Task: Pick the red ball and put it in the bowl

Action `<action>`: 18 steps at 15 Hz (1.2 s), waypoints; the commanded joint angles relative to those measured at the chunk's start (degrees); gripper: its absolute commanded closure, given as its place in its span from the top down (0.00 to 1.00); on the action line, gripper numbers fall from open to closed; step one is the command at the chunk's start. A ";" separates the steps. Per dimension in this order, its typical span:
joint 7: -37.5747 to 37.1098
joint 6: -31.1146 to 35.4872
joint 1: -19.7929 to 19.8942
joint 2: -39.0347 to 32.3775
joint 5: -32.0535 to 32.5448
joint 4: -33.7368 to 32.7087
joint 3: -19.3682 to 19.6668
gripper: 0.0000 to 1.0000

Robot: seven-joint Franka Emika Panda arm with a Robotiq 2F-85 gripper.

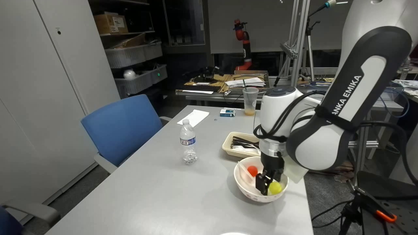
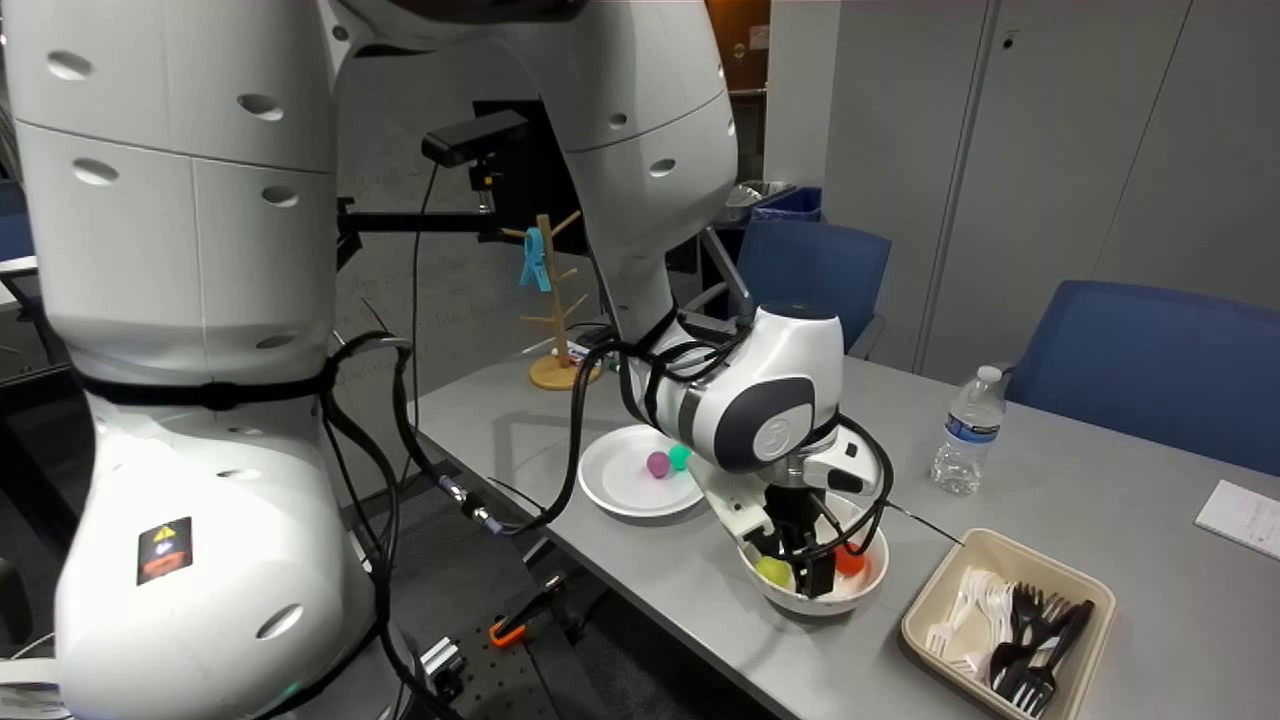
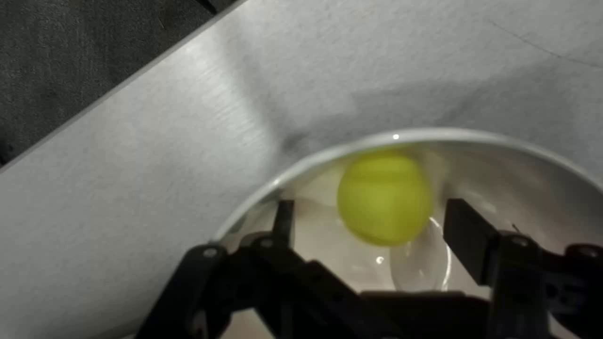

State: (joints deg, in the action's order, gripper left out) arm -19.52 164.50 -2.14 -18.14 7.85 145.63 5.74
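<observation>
The white bowl [image 1: 240, 186] stands on the table close to its edge; it also shows in an exterior view [image 2: 868, 592] and the wrist view [image 3: 301, 165]. The red ball [image 1: 252, 170] lies inside the bowl, visible in both exterior views [image 2: 850, 559]. It is out of sight in the wrist view. My gripper [image 3: 370, 219] is open and reaches down into the bowl. A yellow-green ball [image 3: 385, 197] lies in the bowl by the rim, in the gap between the fingertips as the wrist view sees it, with space on both sides. The fingers hold nothing.
A pale utensil [image 1: 246, 172] leans inside the bowl. A tan tray of cutlery [image 2: 925, 610] stands beside it. A white plate [image 2: 615, 490] holds a purple and a green ball. A water bottle [image 1: 188, 143], a plastic cup [image 1: 250, 99] and a wooden stand [image 2: 553, 372] are on the table.
</observation>
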 commanded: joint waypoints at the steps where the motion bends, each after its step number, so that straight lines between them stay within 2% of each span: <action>1: -0.21 5.71 -2.10 -0.30 -2.04 4.31 1.01 1.00; 7: 1.04 13.39 -3.22 -1.10 -3.22 6.31 2.14 1.00; 12: 2.97 22.88 -7.91 -3.13 -4.43 7.25 7.01 1.00; 14: 4.74 25.69 -8.57 -3.86 -6.86 7.72 7.17 1.00; 18: 8.63 31.54 -6.72 -5.14 -10.95 8.21 4.34 1.00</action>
State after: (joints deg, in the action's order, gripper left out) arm -14.04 190.92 -8.95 -20.89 0.59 153.46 11.66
